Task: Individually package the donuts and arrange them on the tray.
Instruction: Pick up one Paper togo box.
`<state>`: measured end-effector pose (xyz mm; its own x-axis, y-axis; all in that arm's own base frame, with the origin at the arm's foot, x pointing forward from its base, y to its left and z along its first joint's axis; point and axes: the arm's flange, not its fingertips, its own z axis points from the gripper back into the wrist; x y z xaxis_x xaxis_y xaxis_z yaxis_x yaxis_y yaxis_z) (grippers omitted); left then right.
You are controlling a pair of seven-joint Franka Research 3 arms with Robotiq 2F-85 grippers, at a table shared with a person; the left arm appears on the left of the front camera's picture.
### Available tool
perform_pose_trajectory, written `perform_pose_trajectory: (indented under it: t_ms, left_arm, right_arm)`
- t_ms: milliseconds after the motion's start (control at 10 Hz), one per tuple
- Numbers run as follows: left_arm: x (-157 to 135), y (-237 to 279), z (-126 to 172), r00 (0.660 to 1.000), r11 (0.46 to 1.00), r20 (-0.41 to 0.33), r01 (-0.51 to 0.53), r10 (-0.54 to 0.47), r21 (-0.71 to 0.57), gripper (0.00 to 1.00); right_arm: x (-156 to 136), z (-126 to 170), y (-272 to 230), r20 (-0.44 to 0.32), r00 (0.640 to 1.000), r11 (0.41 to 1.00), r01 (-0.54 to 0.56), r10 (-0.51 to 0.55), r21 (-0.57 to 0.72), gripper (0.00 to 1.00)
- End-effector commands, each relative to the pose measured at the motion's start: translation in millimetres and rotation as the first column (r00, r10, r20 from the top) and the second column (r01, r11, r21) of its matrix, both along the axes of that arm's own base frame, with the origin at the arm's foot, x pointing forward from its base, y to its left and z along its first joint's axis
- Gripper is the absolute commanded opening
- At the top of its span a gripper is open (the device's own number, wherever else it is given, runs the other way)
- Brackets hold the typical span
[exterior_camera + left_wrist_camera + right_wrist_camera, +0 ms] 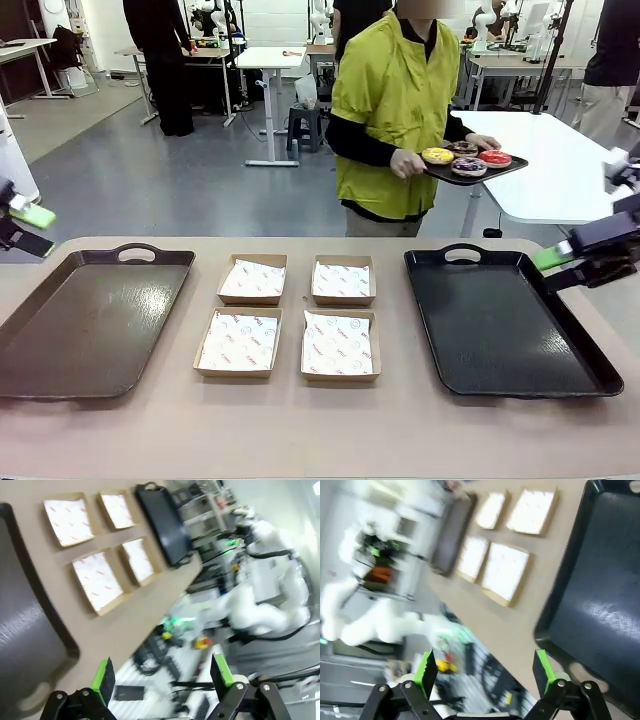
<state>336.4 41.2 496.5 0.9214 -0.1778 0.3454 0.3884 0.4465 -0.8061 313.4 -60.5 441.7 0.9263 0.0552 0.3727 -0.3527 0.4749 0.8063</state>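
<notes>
Behind the table a person in a yellow-green top carries a small black plate [505, 170] with the donuts on it: a yellow-iced one [437, 156], a red one [495, 158], a dark chocolate one [462, 148] and a sprinkled one [468, 167]. A black tray [505, 325] lies on the table at the right, a brown tray [85, 325] at the left. My left gripper [25, 228] hovers open at the far left edge, my right gripper [585, 255] open at the right, beside the black tray. Both wrist views show green-padded fingers spread with nothing between them.
Several shallow cardboard boxes lined with white printed paper sit in a square between the trays, such as one [238, 342] at front left and one [343, 280] at back right. A white table [560, 170] stands behind the person. Other people and tables are farther back.
</notes>
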Motion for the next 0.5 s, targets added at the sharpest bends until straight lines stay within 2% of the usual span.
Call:
perform_pose_trajectory:
  t_ms: [0, 400]
  left_arm:
    - [12, 28, -17, 0.986, 0.984, -0.135, -0.117, 0.099, -0.132, 1.0]
    - [-3, 98, -41, 0.95, 0.958, -0.214, -0.256, 0.225, -0.128, 1.0]
  right_arm:
    - [-19, -40, -19, -0.057, 0.996, 0.97, 0.073, -0.061, 0.233, 1.0]
    - [-40, -51, -64, -0.082, 0.989, 0.957, 0.137, -0.12, 0.257, 1.0]
